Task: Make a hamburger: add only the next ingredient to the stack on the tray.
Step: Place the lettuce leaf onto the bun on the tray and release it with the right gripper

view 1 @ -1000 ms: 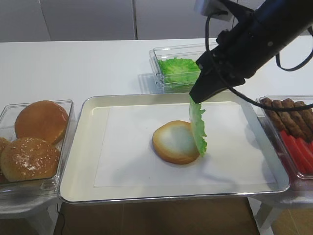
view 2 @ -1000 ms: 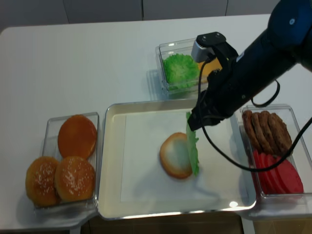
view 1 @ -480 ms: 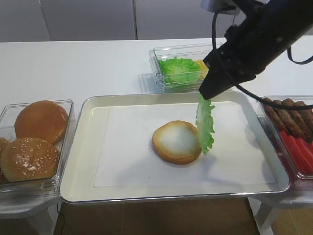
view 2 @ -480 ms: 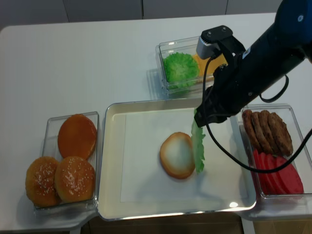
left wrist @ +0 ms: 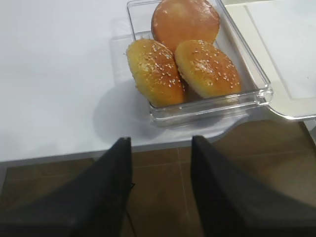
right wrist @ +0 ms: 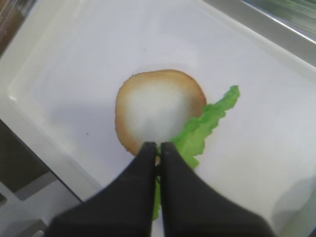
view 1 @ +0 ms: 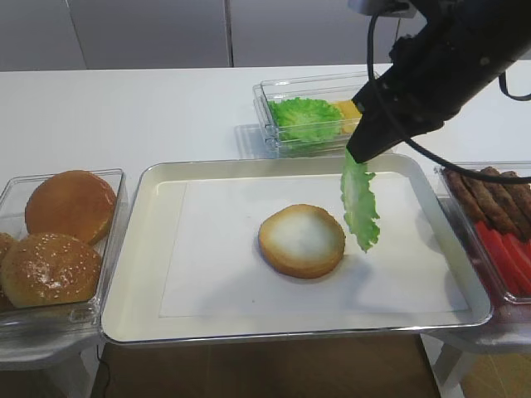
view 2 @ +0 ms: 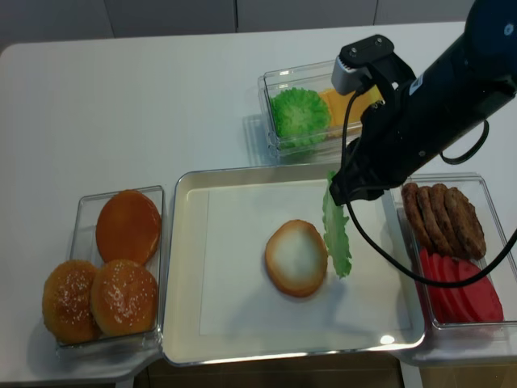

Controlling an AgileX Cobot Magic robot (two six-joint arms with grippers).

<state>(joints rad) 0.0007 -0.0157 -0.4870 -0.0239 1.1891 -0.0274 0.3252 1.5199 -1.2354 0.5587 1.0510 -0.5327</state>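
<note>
Bright green and ruffled, the lettuce leaf (view 1: 360, 205) hangs edge-down from my right gripper (view 1: 358, 155), whose jaws are pressed together on its upper edge. The leaf dangles over the paper liner (view 1: 216, 249) just to the right of the bun bottom (view 1: 301, 240), clear of its pale cut face in the high views. In the right wrist view the leaf (right wrist: 202, 127) trails out beside the bun's rim and is not laid on it. The bun bottom lies flat near the middle of the silver tray (view 1: 133, 282), with nothing on it yet.

Step in hand, as I judge it: carrying the lettuce to the stack; placement is not yet done. The next move calls for me to shift the gripper leftward until the hanging leaf is over the bun's centre, then lower and tilt so the leaf drapes flat across the cut face before I let the jaws part. Released where it is, the leaf would likely fall on the liner beside the bun.

Behind the tray, a clear tub (view 1: 270, 124) holds more lettuce and yellow cheese slices (view 1: 346, 109). At right, a tub holds brown patties (view 1: 489, 195) and red slices (view 1: 506, 253). At left, a tub holds bun tops (view 1: 70, 203). My left gripper (left wrist: 160, 187) hangs with jaws spread, holding nothing, over the edge of the white bench (view 1: 149, 108) near that tub.
</note>
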